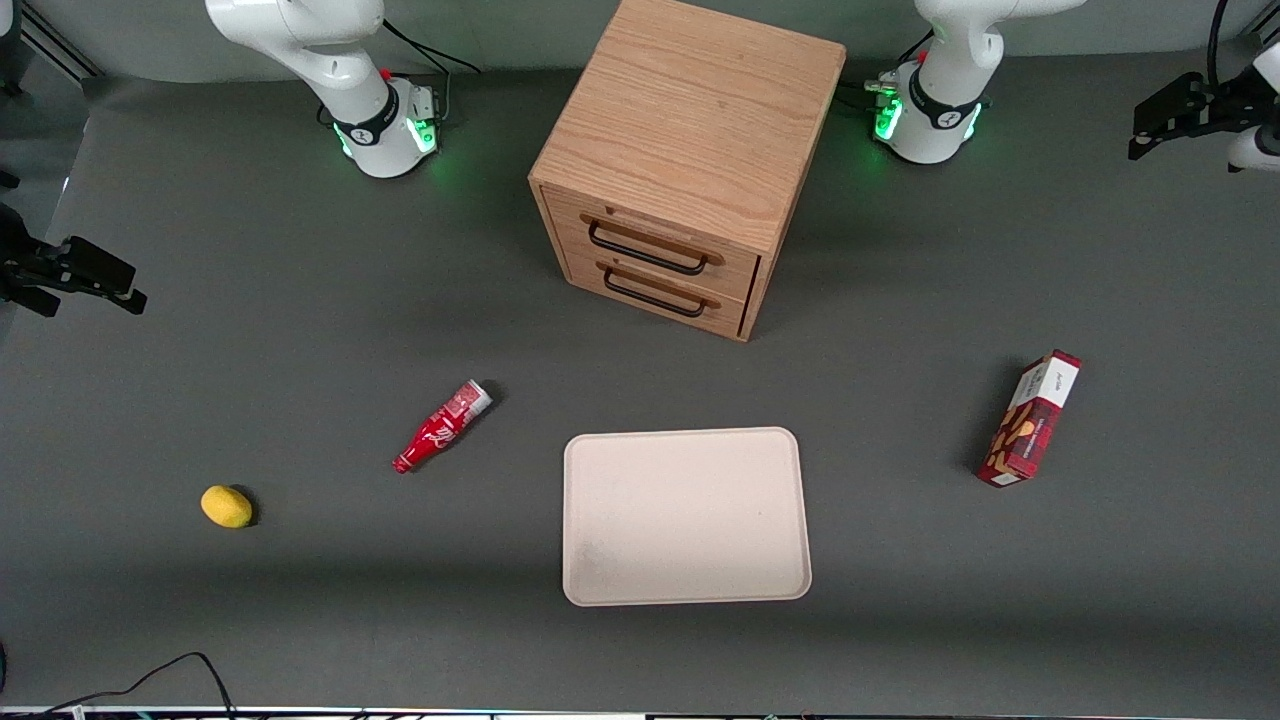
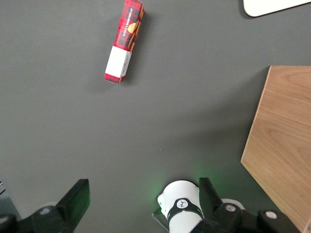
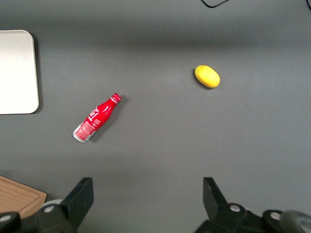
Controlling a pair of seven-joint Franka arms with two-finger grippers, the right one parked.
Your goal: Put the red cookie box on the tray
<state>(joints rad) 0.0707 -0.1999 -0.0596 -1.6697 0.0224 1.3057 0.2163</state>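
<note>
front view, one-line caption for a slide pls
Red cookie box lies apart from the tray; open claw high above the table.

Your left arm's gripper (image 1: 1165, 122) hangs high at the working arm's end of the bench, well off the surface and holding nothing. Its two fingers (image 2: 75, 199) stand wide apart, pointing down. The arm's white base (image 1: 930, 120) glows green at its foot.

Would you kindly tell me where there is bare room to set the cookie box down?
The tray holds nothing. Bare table lies between it and the red cookie box, and between it and the drawer cabinet. The red bottle and lemon lie toward the parked arm's end. The gripper hangs open above the table.
</note>
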